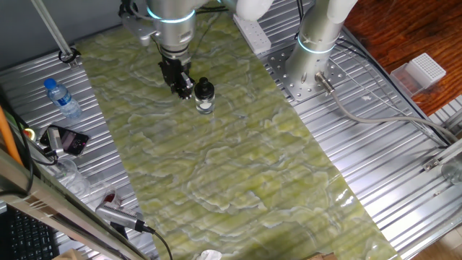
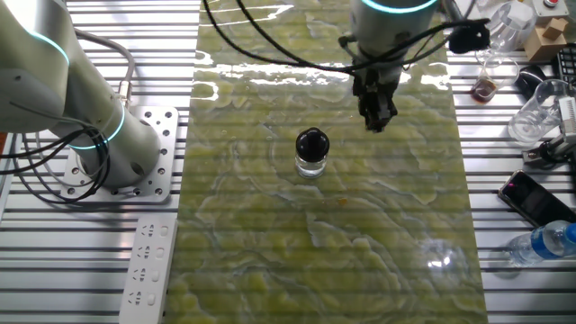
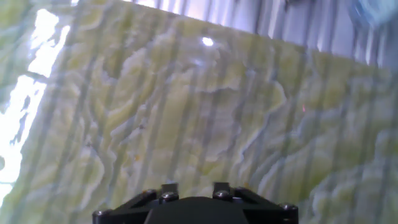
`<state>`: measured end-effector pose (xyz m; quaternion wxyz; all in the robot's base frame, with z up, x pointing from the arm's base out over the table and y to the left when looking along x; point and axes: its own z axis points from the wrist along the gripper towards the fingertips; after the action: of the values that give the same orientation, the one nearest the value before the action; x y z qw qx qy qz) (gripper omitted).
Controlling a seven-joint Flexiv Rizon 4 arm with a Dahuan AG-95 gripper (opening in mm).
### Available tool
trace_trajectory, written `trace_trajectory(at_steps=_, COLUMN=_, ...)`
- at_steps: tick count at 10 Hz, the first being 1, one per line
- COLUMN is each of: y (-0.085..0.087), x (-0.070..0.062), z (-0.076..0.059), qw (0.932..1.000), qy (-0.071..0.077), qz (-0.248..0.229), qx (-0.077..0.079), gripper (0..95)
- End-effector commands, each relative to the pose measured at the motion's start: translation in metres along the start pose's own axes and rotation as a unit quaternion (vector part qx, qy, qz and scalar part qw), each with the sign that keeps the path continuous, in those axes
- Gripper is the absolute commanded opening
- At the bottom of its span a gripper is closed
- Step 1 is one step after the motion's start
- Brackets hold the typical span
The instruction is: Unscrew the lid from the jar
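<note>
The small clear glass jar stands upright on the green marbled mat, with its round black lid on top. In the other fixed view the jar and lid sit near the mat's middle. My gripper hangs well above the mat just beside the jar, a short gap from it; it also shows in the other fixed view. It holds nothing. In the hand view only two separate fingertips show at the bottom edge, over bare mat. The jar is out of the hand view.
A blue-capped water bottle and a phone lie on the metal table beside the mat. A second arm's base and a power strip stand at the mat's other side. Glassware stands near the bottle.
</note>
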<state>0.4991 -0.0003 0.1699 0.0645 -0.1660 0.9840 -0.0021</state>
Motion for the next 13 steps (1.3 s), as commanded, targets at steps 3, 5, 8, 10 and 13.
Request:
trace_trajectory(at_steps=3, y=0.0001, x=-0.0011, z=0.0002, qw=0.9986, qy=-0.017, qz=-0.049, qx=0.005, gripper=0.0)
trace_trajectory(at_steps=5, y=0.0002, x=-0.0010, z=0.0006, qw=0.9984, qy=-0.017, qz=-0.053, qx=0.006, gripper=0.0)
trace_trajectory(at_steps=8, y=0.0005, x=0.0000, z=0.0010, qw=0.9938, qy=-0.019, qz=-0.109, qx=0.006, gripper=0.0)
trace_trajectory(at_steps=10, y=0.0009, x=0.0013, z=0.0019, qw=0.9904, qy=-0.021, qz=-0.136, qx=0.008, gripper=0.0)
trace_trajectory(at_steps=13, y=0.0013, x=0.0023, z=0.0012, qw=0.9920, qy=-0.015, qz=-0.125, qx=0.006, gripper=0.0)
